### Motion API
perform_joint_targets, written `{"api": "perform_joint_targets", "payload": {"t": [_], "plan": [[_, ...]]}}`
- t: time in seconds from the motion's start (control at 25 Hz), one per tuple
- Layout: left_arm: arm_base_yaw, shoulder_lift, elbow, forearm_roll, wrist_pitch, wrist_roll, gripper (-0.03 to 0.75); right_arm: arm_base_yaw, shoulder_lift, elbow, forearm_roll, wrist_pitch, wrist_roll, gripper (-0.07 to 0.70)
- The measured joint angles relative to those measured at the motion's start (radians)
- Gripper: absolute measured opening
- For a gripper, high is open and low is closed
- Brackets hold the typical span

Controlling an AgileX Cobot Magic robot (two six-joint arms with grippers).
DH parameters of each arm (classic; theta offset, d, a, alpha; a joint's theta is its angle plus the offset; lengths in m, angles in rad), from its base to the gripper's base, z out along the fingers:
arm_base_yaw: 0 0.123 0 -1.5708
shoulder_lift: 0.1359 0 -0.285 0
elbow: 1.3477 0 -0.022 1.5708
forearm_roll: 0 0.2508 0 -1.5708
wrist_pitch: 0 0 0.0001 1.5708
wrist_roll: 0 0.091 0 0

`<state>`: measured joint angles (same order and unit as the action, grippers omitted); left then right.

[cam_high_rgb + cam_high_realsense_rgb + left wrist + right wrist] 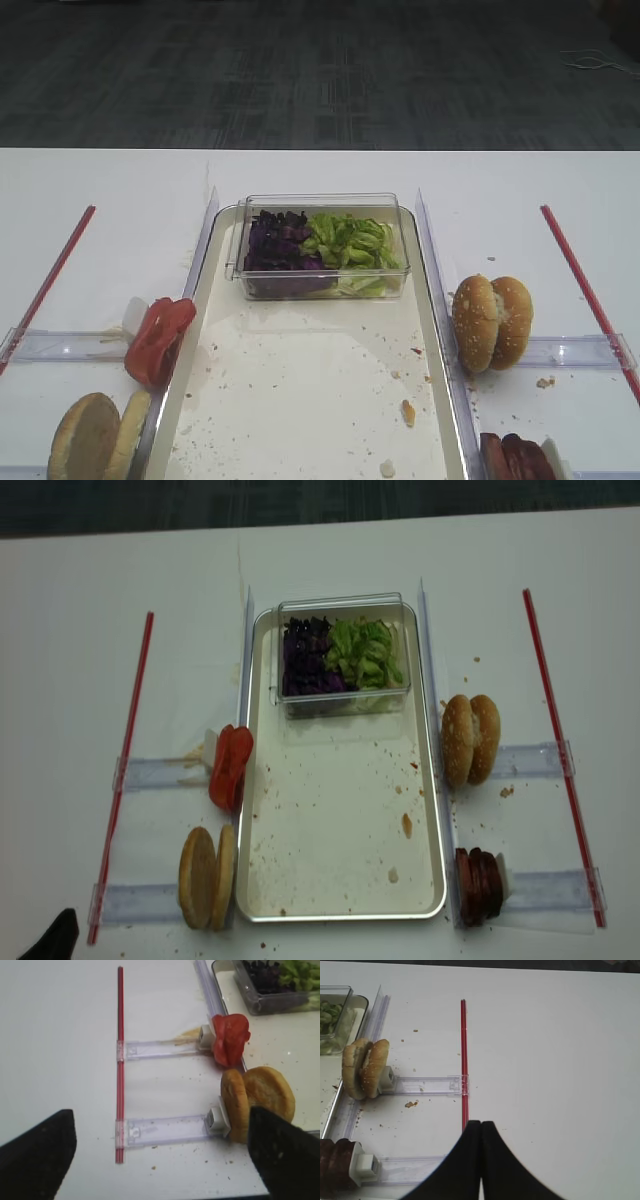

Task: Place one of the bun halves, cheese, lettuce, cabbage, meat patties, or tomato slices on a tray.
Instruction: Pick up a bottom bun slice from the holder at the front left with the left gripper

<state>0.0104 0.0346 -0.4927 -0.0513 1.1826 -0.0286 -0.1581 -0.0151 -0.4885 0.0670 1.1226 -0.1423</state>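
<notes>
We saw the left pincer (160, 1152) spread wide and empty, the bun halves (257, 1102) just ahead of it beside the tray (255, 780). The right pincer (481, 1160) was pressed together. Nothing was picked: reaching for a bun looked next.

The long metal tray (260, 730) is silvery, with a pale floor dotted with brown crumbs. The shredded cabbage (306, 658) is dark purple, and the crinkly lettuce (366, 653) is light green. The floppy tomato slices (230, 767) are bright red. The flat meat patties (478, 885) are dark reddish-brown.
</notes>
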Motion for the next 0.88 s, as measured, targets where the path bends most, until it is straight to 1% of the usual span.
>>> {"api": "perform_joint_targets", "payload": {"t": [0.12, 0.36, 0.56, 0.72, 0.88], "plan": [[0.0, 0.141, 0.0, 0.009, 0.002, -0.015, 0.67, 0.0, 0.0, 0.0, 0.0, 0.0, 0.0, 0.301], [0.0, 0.508, 0.0, 0.02, -0.007, -0.019, 0.67, 0.0, 0.0, 0.0, 0.0, 0.0, 0.0, 0.301], [0.0, 0.761, -0.008, 0.042, -0.013, -0.019, 0.67, 0.0, 0.0, 0.0, 0.0, 0.0, 0.0, 0.301], [0.0, 0.879, -0.008, 0.051, -0.021, -0.021, 0.67, 0.0, 0.0, 0.0, 0.0, 0.0, 0.0, 0.301], [0.0, 0.902, -0.008, 0.051, -0.04, -0.021, 0.67, 0.0, 0.0, 0.0, 0.0, 0.0, 0.0, 0.301]]}}
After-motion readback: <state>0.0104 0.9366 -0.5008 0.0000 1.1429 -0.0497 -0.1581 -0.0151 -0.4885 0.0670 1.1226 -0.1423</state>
